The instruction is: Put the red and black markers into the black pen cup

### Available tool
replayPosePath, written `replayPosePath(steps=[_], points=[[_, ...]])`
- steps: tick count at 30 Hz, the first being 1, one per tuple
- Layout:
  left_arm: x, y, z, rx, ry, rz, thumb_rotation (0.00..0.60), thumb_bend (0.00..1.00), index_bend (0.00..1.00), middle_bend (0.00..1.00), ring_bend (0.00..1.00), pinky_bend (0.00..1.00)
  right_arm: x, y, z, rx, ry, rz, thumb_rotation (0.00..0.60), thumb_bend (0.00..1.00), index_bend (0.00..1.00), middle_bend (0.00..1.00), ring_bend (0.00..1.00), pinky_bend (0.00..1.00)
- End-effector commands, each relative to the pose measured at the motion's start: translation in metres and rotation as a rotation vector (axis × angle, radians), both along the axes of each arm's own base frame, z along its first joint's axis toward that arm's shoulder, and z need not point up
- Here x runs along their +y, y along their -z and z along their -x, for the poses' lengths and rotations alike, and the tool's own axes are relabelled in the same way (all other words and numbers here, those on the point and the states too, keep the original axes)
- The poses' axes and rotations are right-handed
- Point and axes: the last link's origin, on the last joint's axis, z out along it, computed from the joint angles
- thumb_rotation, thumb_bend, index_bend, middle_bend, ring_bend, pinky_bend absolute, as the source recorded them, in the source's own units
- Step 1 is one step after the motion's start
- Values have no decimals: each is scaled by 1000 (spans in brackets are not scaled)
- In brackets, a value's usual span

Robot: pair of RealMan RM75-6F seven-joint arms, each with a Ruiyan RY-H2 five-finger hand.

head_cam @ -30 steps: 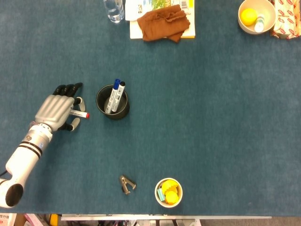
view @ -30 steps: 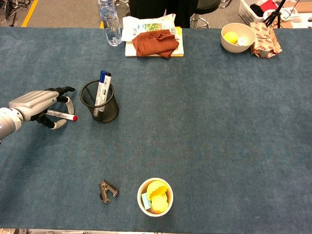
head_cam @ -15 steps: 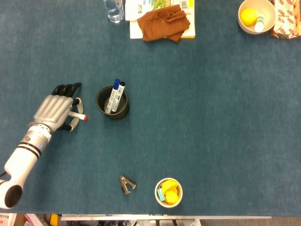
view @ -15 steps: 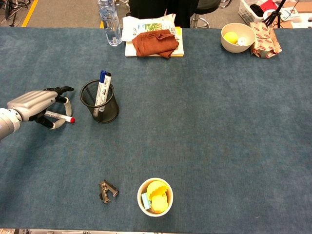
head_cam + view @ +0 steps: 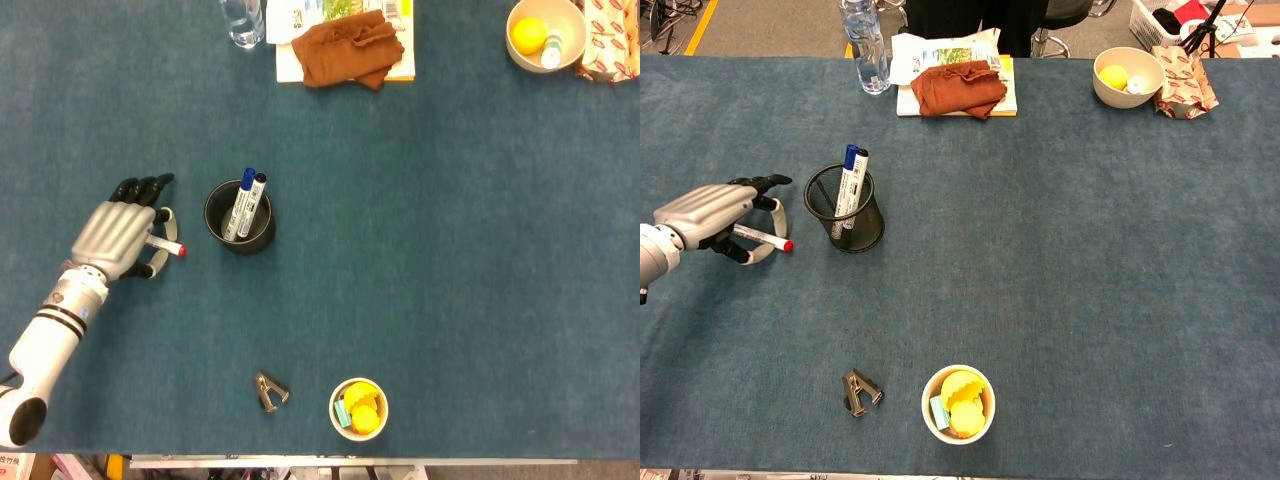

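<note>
left hand [image 5: 118, 238] near the table's [image 5: 450, 250] left edge, fingers clamped on the red marker [image 5: 768, 239], just beside the black pen cup [image 5: 239, 217] holding black marker [image 5: 250, 205] and a blue one.

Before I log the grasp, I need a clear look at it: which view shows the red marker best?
The chest view: the red marker shows side-on, barrel and red cap, in the left hand. In the head view the hand covers all but its tip.
</note>
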Motion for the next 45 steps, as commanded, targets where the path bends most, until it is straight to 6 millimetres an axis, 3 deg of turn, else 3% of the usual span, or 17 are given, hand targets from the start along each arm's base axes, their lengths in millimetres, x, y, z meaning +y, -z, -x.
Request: replayPosePath(steps=[1,23,45], points=[[-1,-1,-1,-6,1,-8,600,394,571,0,0,0,0,0,0,-1,0,0,600,0,239,256,177,348],[4,-11,-51,-174,-10,-114,600,408,603,0,0,0,1,-1,-1,-4,-3,3,600,0,239,256,177,348],[23,-15,-77,-226,17,-211,600,422,610,0,0,0,1,-1,-1,-4,-2,2,600,0,239,256,177,348]])
